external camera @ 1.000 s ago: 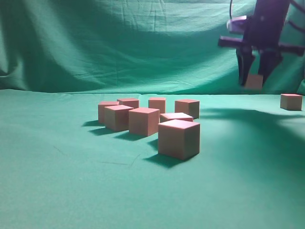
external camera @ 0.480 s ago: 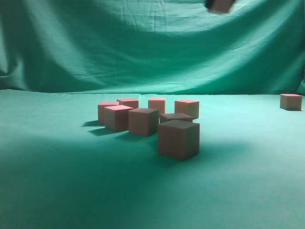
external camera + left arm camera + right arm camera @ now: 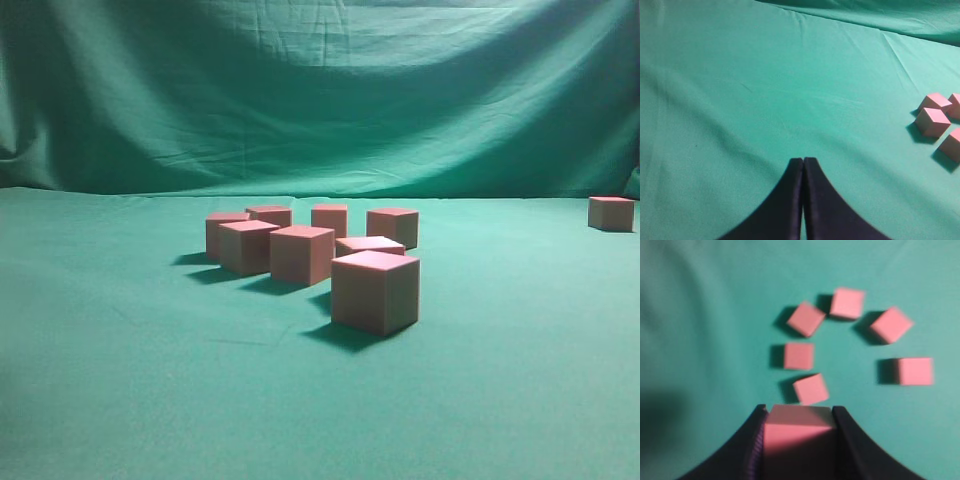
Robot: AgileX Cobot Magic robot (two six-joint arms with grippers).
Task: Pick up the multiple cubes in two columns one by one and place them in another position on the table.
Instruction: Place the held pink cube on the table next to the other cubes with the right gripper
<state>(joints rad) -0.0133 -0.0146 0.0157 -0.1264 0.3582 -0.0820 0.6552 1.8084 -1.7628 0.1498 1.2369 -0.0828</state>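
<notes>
Several pinkish-red cubes stand in a loose cluster on the green table (image 3: 120, 380), the nearest cube (image 3: 375, 290) at the front. A lone cube (image 3: 611, 213) sits far right. Neither gripper shows in the exterior view. In the right wrist view my right gripper (image 3: 799, 412) is shut on a held cube (image 3: 797, 432), high above the cluster, with one cube (image 3: 811, 389) just beyond its tips and others ringed behind. My left gripper (image 3: 803, 161) is shut and empty over bare cloth. The cluster's edge, with several cubes (image 3: 932, 121), lies to its right.
A wrinkled green backdrop cloth (image 3: 320, 90) hangs behind the table. Open green cloth lies in front of the cluster, to its left, and between the cluster and the lone cube at the right.
My right gripper, holding its cube, rose from the upper right, moved left and left the exterior view through the top. Its shadow crossed the cluster and is now gone.
</notes>
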